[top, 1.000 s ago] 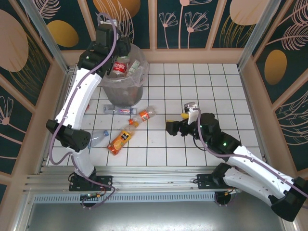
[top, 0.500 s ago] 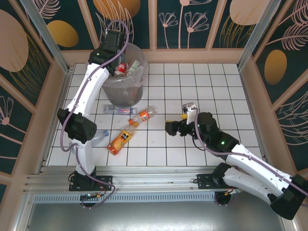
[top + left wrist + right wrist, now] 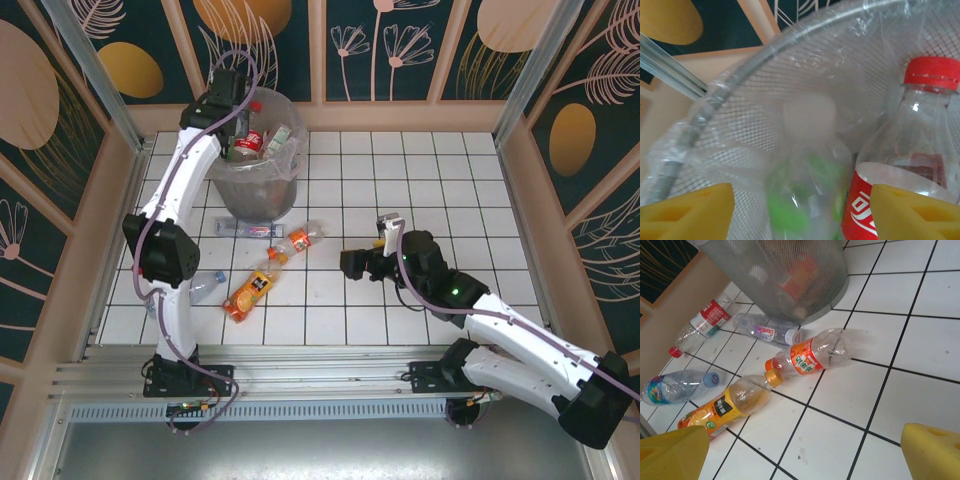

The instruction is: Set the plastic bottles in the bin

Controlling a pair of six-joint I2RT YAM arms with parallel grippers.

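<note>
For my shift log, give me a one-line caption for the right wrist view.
Open right gripper faces five plastic bottles lying beside the mesh bin.

Your right gripper (image 3: 802,460) hangs over the white tiled floor (image 3: 900,355), its yellow fingertips (image 3: 672,452) spread to the frame's two lower corners. Five plastic bottles lie on their sides ahead of you. An orange-labelled bottle (image 3: 810,356) sits at centre, its cap just beside that of the juice bottle (image 3: 732,404) at lower left. A blue-labelled bottle (image 3: 677,386) lies at the left edge and a red-labelled bottle (image 3: 702,322) near the beige wall (image 3: 670,315). A clear bottle (image 3: 765,331) rests just beside the foot of the mesh bin (image 3: 785,280) at top.
</note>
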